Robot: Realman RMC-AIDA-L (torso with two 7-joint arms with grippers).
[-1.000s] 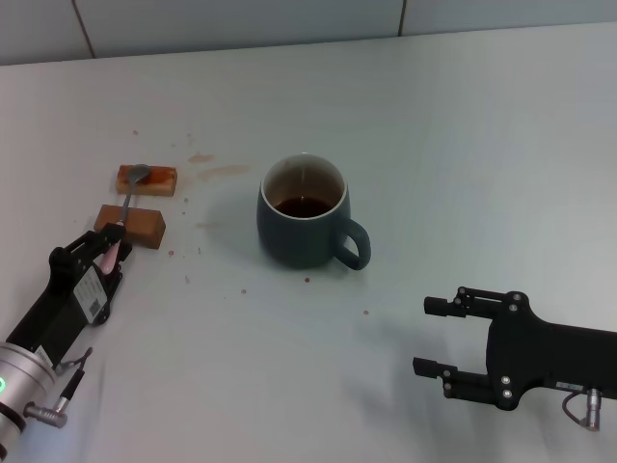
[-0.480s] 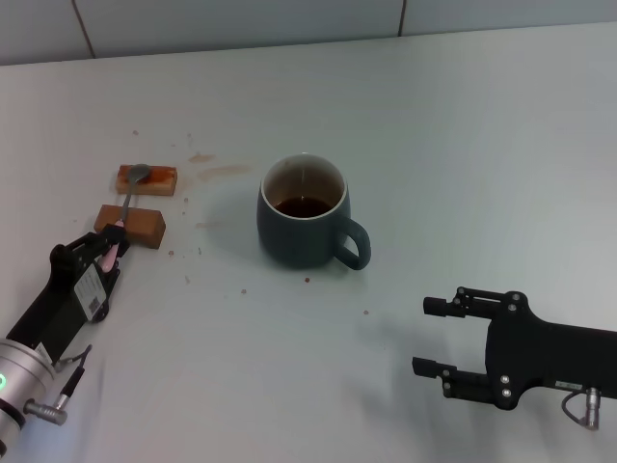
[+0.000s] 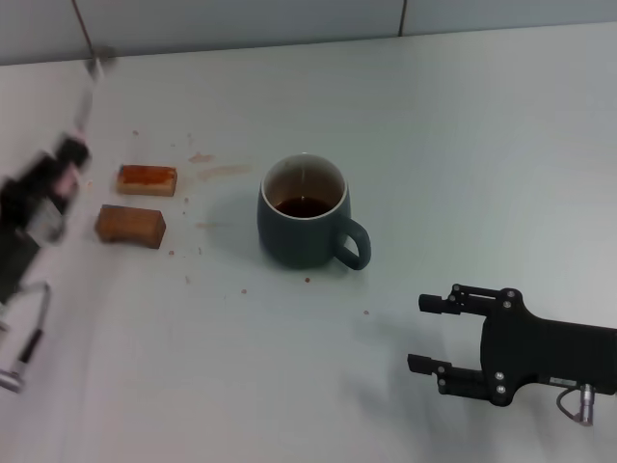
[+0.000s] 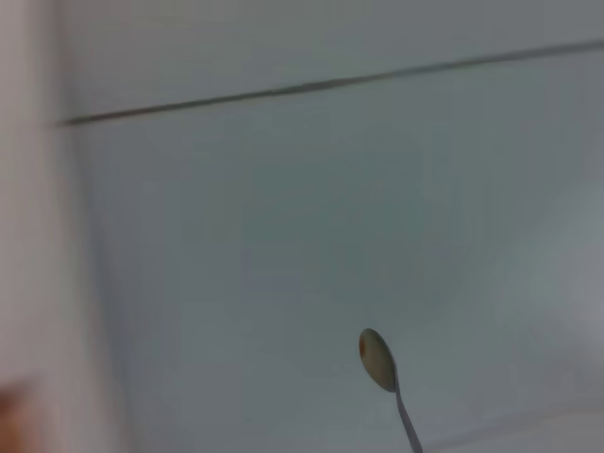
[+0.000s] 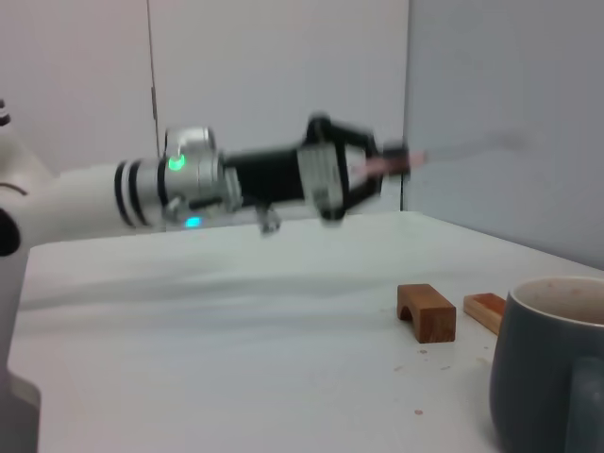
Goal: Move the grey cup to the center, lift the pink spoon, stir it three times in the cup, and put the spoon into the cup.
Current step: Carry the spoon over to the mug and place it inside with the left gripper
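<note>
The grey cup (image 3: 304, 217) stands near the middle of the table, handle toward my right side, with dark liquid inside; it also shows in the right wrist view (image 5: 552, 373). My left gripper (image 3: 67, 162) is raised at the far left, blurred by motion, and is shut on the pink spoon (image 3: 85, 106). The spoon points up and away, with its metal bowl (image 3: 99, 62) in the air. The left wrist view shows the spoon's bowl (image 4: 377, 360) and part of its handle. The right wrist view shows my left gripper (image 5: 363, 168) holding the spoon (image 5: 404, 159) above the table. My right gripper (image 3: 432, 334) is open and empty, low at the front right.
Two brown blocks (image 3: 147, 179) (image 3: 130, 224) lie left of the cup, with brown spill marks (image 3: 217, 172) between them and the cup. The blocks also show in the right wrist view (image 5: 427, 312) (image 5: 486, 310). A wall runs along the table's far edge.
My left gripper has lifted the spoon off the two blocks and swung it up and back to the left. The right gripper has barely moved.
</note>
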